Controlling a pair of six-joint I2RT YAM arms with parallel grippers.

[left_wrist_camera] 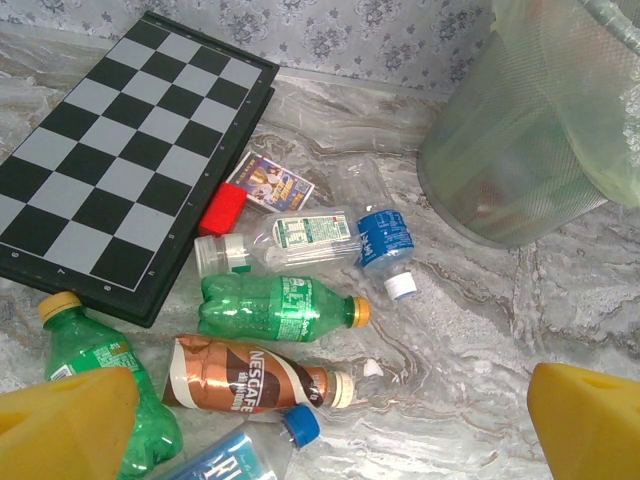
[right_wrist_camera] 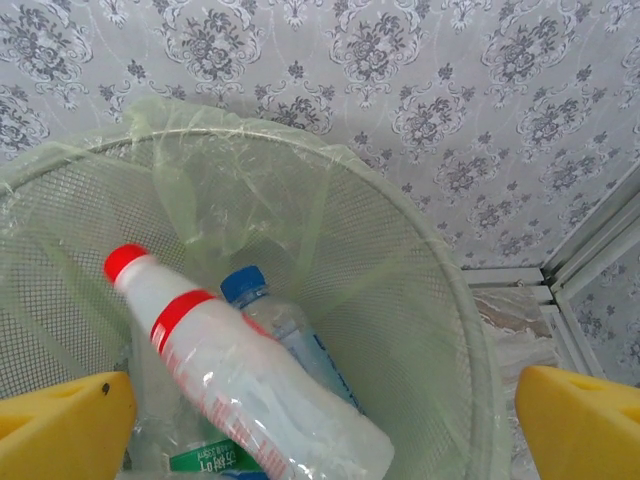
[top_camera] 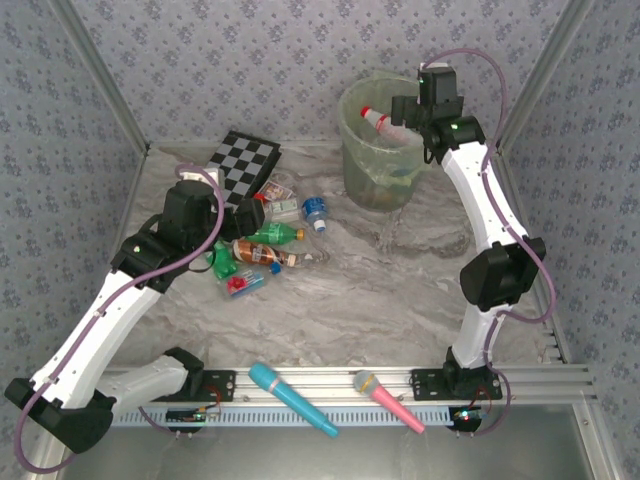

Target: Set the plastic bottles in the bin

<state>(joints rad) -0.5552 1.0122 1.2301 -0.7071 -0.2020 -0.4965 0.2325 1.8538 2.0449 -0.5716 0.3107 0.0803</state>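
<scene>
My right gripper (top_camera: 408, 115) (right_wrist_camera: 320, 432) hangs open over the bin (top_camera: 372, 160) (right_wrist_camera: 445, 300), a pale green mesh bucket with a thin liner. A white bottle with a red cap (right_wrist_camera: 235, 375) (top_camera: 378, 120) lies loose between the wide-apart yellow fingers (right_wrist_camera: 62, 432), tilted into the bin's mouth. Below it sits a clear blue-capped bottle (right_wrist_camera: 285, 325). My left gripper (top_camera: 243, 215) (left_wrist_camera: 330, 425) is open above a pile of bottles on the table: a green one (left_wrist_camera: 275, 307), a brown Nescafe one (left_wrist_camera: 245, 375), a clear one (left_wrist_camera: 290, 238) and a blue-labelled one (left_wrist_camera: 385, 243).
A folded chessboard (top_camera: 245, 165) (left_wrist_camera: 110, 150) lies left of the pile, with a small red block (left_wrist_camera: 222, 208) and a card (left_wrist_camera: 275, 182) beside it. A cyan microphone (top_camera: 290, 396) and a pink one (top_camera: 386, 400) rest on the near rail. Patterned walls enclose the table.
</scene>
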